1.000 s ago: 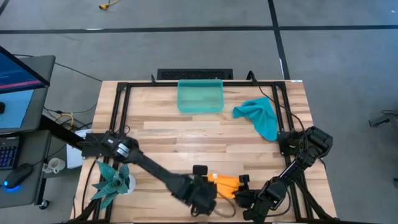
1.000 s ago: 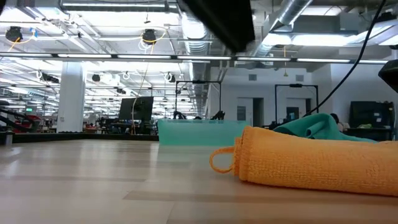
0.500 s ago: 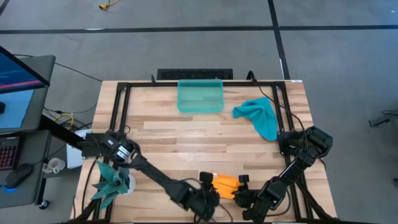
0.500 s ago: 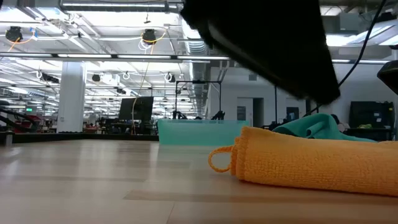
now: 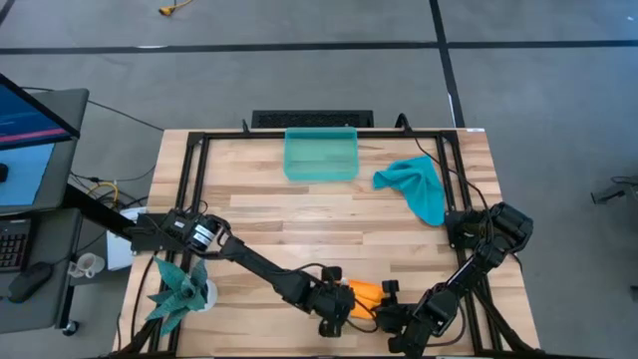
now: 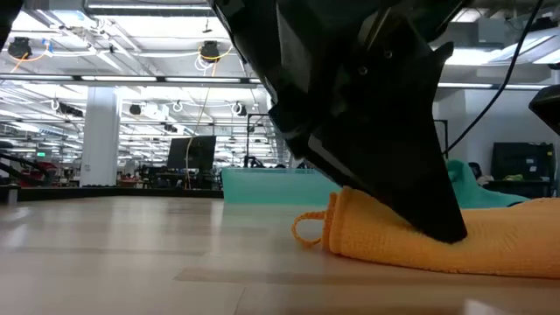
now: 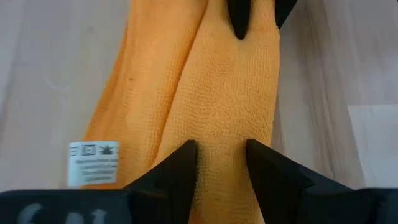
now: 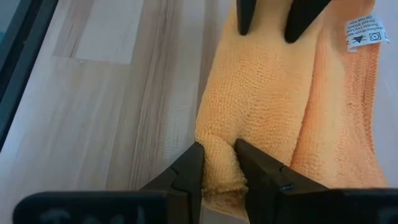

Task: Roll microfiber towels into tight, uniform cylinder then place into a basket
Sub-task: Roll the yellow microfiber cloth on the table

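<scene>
The orange towel (image 5: 364, 295) lies rolled into a short cylinder near the table's front edge, its hanging loop (image 6: 308, 229) at the left end. My left gripper (image 5: 342, 299) is down on that left end, fingers apart. My right gripper (image 5: 387, 302) is part open on the roll's right end. The teal towel (image 5: 414, 187) lies crumpled on the table at the far right. The sea-green basket (image 5: 321, 155) stands at the far edge, in the middle. My left gripper comes slanting down from the table's left, its open fingers (image 7: 186, 163) set on the top of the roll's left end (image 7: 219, 134), a ridge of cloth between them. The roll lies on the table. Whether they squeeze the ridge I cannot tell. My right gripper has a bulge of cloth at the roll's right end (image 8: 217, 163) between its two fingers. It comes slanting down from the table's right. The roll stays on the table.
A spiky teal plant (image 5: 179, 289) stands at the table's near left corner. A black metal frame (image 5: 189, 170) runs around the tabletop. A desk with a monitor (image 5: 30, 130) stands beyond the left edge. Bare wood lies between the roll and the basket.
My left gripper has come down and a little toward the table's right, tipping steeper, until its fingers rest on the orange roll's left end. Its finger gap has stayed the same. The roll has stayed in place.
</scene>
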